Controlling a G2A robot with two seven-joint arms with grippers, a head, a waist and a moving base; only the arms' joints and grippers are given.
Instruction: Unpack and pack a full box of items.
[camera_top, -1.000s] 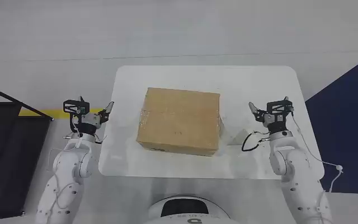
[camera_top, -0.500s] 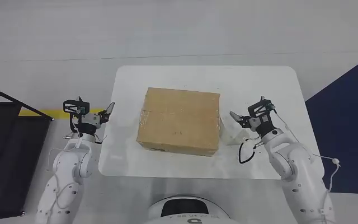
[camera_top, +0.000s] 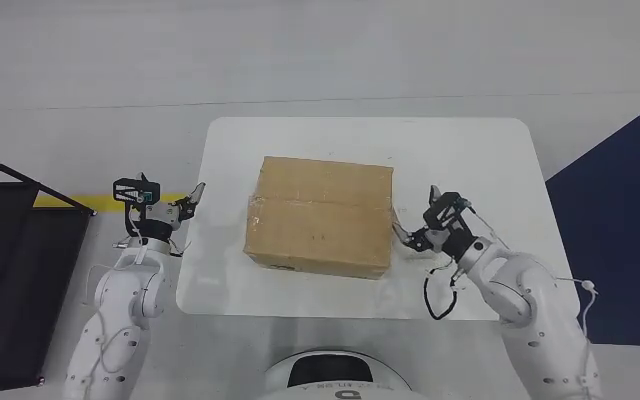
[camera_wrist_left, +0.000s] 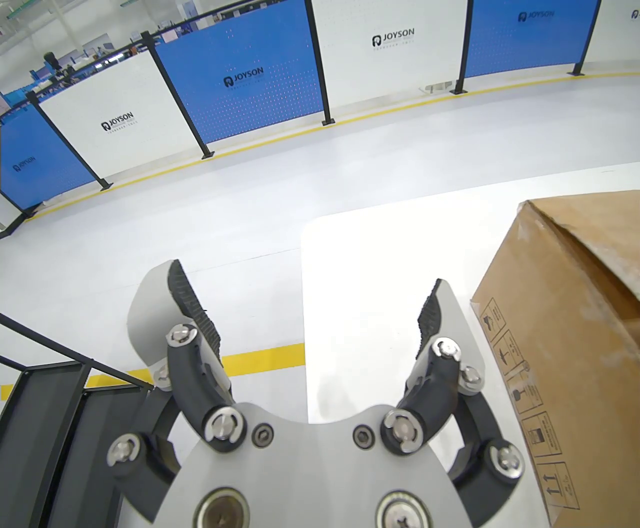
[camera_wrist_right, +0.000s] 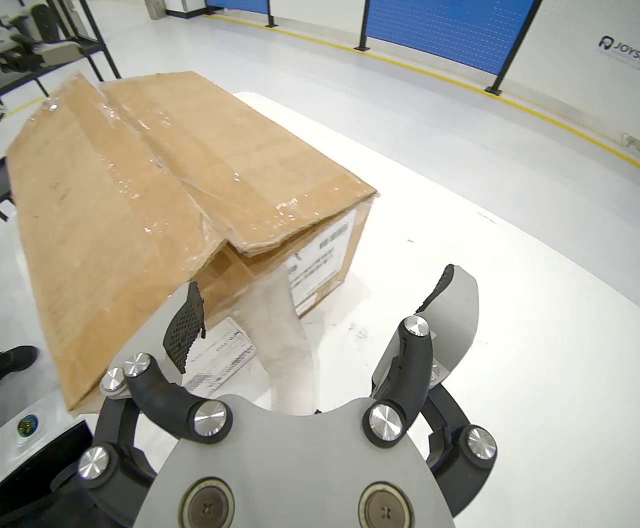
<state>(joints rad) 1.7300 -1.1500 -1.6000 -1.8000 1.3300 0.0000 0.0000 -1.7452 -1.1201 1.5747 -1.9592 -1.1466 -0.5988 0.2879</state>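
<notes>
1. Top view: your box (camera_top: 320, 215) sits centred on the table (camera_top: 470, 150), long axis 9-to-3.
2. Right gripper (camera_top: 415, 212), spread and empty, is just beside its 3 o'clock end, so it is your nearer arm.
3. Left gripper (camera_top: 175, 195), also spread, hangs off the 9 o'clock end.

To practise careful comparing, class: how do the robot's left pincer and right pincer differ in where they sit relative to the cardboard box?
The left pincer sits at the table's edge, clear of the cardboard box; the right pincer sits over the table, close to the box's end. The left pincer points past the box; the right pincer points at its taped end. Both are open and empty.
</notes>
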